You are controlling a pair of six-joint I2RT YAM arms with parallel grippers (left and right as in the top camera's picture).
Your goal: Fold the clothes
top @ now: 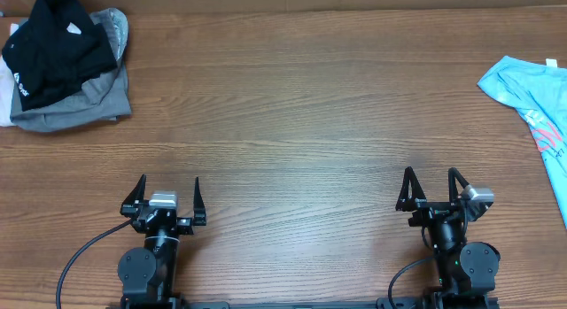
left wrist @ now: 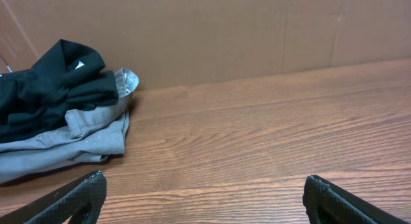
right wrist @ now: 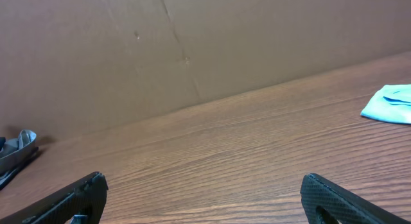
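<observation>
The T-shirt (top: 529, 89) lies on the table (top: 292, 114) at far right, piled garments (top: 66, 70) at far left.

Bright, even light over the table (top: 292, 105); shadows faint (soft-edged); wrist views slightly softer than the overhead.

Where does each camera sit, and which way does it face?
Overhead: above the table, looking straight down; both arms, left claw and right claw open.
Left wrist: on the left arm, facing forward at black garment on grey garment; own fingertips show.
Right wrist: on the right arm, facing forward; blue T-shirt at right; own fingertips.
Shared: overhead shows those garments too.
</observation>
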